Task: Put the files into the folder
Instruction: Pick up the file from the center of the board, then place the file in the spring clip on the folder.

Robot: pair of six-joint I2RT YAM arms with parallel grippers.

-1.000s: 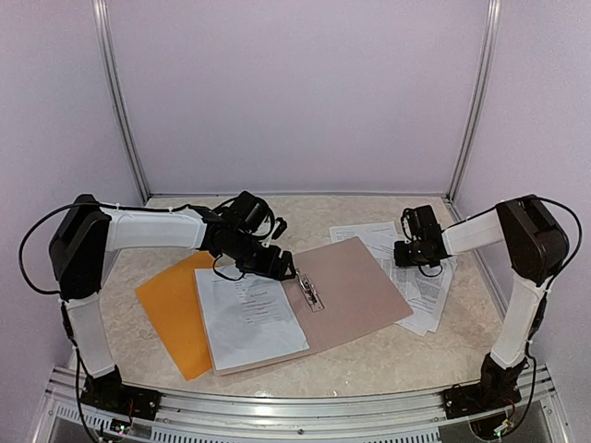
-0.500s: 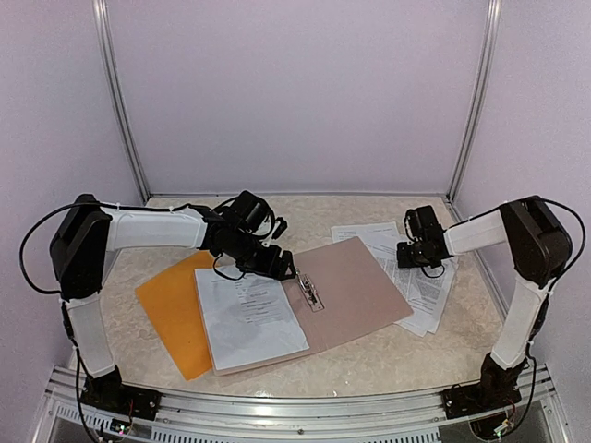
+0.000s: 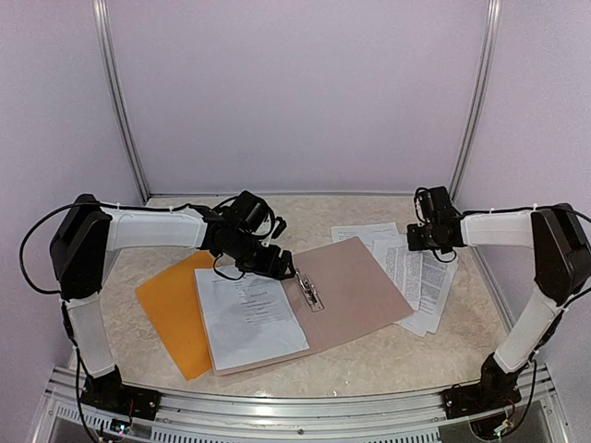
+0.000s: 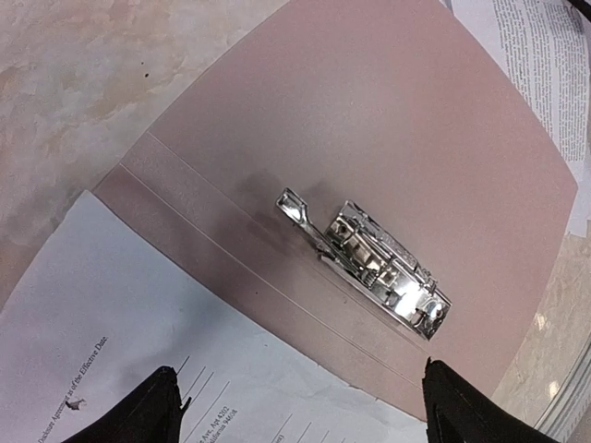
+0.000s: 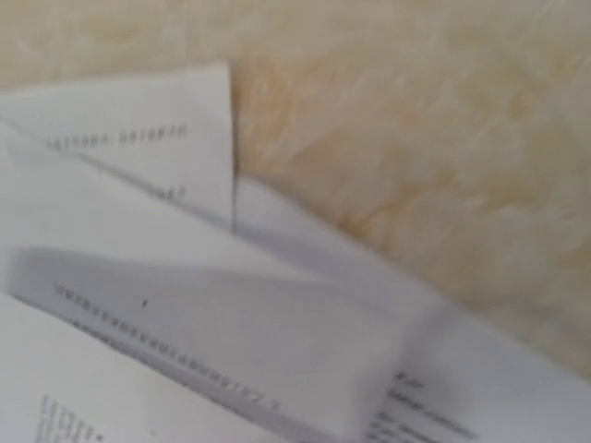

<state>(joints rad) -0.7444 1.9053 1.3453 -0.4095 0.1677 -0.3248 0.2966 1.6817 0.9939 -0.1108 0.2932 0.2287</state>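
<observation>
While the clipboard (image 3: 355, 286) lies mid-table, the orange folder (image 3: 171, 309) sits partly under its left side, the files (image 3: 420, 281) beneath its right edge. Left gripper (image 3: 277, 265) hangs wide open over the metal clip (image 4: 379, 268); right gripper (image 3: 428, 242) is closed above the files.

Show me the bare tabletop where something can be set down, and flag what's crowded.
Bare table runs along the back wall, behind the left gripper and the files. Another free patch lies near right, in front of the clipboard and files. The middle is crowded: folder, clipboard and files overlap.
</observation>
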